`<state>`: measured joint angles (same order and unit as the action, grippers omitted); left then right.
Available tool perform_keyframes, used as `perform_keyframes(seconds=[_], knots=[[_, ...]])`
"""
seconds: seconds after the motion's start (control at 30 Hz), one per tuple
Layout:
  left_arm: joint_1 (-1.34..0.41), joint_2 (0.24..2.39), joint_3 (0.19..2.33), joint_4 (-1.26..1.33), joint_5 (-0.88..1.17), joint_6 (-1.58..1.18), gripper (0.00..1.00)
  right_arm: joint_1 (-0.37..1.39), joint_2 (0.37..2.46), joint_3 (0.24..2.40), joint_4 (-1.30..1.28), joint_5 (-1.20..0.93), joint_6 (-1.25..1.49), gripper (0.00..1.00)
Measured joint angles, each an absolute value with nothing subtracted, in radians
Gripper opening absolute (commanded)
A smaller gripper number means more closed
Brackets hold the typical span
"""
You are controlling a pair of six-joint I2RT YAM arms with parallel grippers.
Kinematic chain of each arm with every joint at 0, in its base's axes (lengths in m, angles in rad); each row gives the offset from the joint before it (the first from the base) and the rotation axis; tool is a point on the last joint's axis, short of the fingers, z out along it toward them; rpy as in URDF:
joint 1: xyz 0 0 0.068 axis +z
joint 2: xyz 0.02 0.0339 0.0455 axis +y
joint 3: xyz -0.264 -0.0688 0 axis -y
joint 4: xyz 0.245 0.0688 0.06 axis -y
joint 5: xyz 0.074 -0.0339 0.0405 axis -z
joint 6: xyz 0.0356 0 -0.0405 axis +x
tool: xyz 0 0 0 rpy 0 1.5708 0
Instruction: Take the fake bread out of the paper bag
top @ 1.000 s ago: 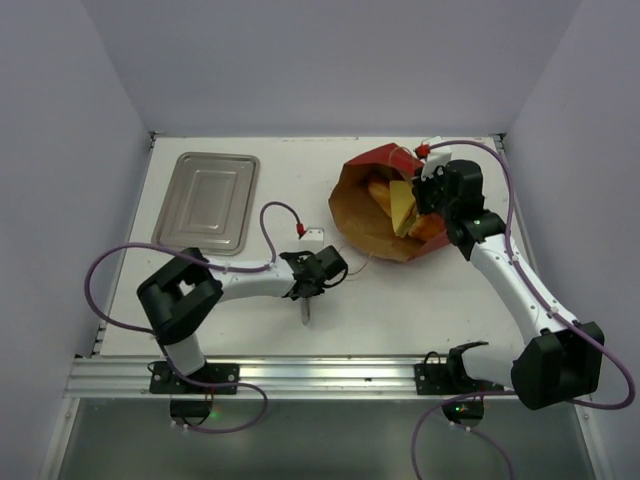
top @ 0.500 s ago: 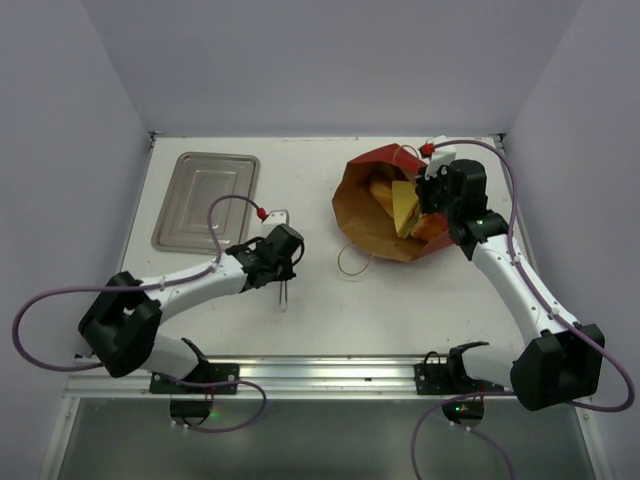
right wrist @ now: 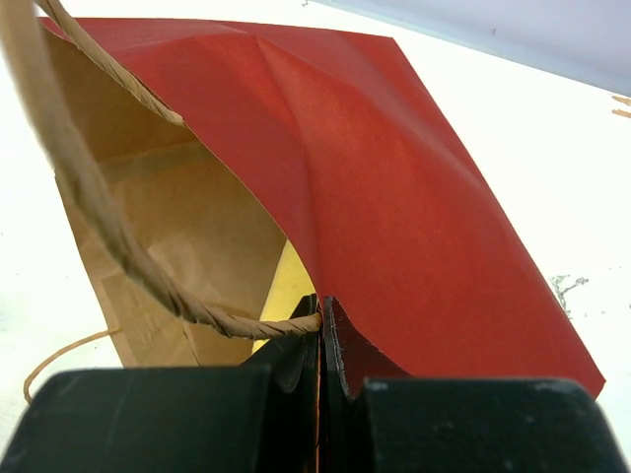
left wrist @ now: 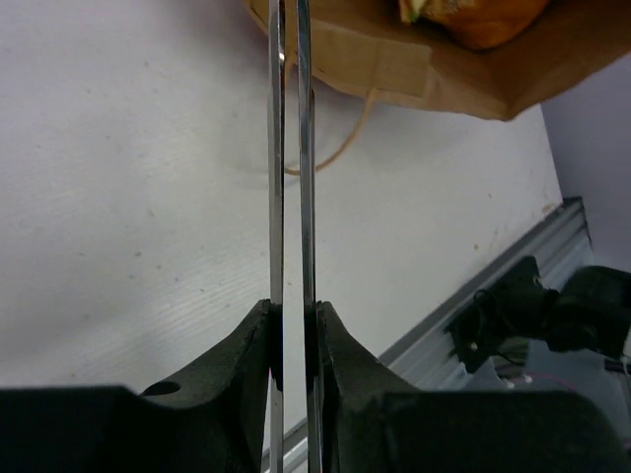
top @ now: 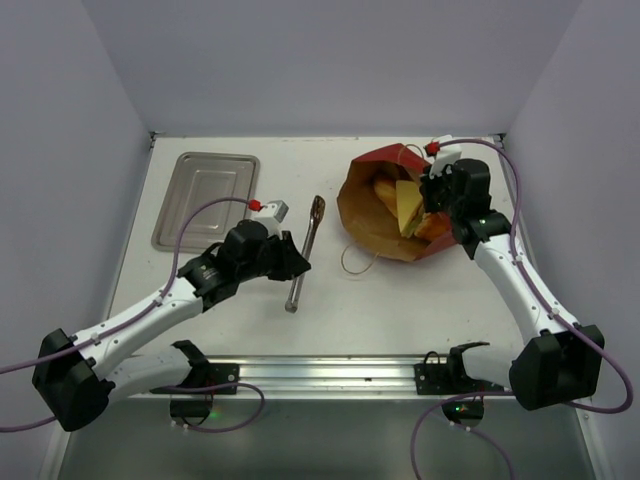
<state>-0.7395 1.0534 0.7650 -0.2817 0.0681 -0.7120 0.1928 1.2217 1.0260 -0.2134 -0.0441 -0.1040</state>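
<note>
White table (top: 420, 300), pale walls (top: 330, 60) — left jaws clamp steel tongs (top: 304, 255), right jaws pinch the paper bag (top: 362, 210).

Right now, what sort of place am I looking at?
Likely a robot test cell: left arm and right arm bolted to a rail, plain walls around a white table, and props: a bag of bread, tongs, a tray.

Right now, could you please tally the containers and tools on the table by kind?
paper bag: 1
steel tray: 1
tongs: 1
total: 3
</note>
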Motion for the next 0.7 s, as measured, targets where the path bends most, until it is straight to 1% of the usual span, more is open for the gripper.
perform_keyframes(seconds=[0.23,0.33,0.47,0.7], knots=[[-0.732,1.052,0.761,-0.23,0.255,-0.717,0.39,0.179,1.222,1.026,-0.216,-0.044,-0.099,0.0],[-0.728,1.069,0.761,-0.177,0.315,-0.727,0.43,0.174,1.222,1.026,-0.216,-0.044,-0.097,0.0],[-0.726,1.14,0.764,-0.093,0.381,-0.752,0.43,0.168,1.222,1.026,-0.217,-0.045,-0.096,0.0],[-0.724,1.349,0.81,0.047,0.461,-0.801,0.43,0.163,1.222,1.026,-0.217,-0.049,-0.093,0.0]])
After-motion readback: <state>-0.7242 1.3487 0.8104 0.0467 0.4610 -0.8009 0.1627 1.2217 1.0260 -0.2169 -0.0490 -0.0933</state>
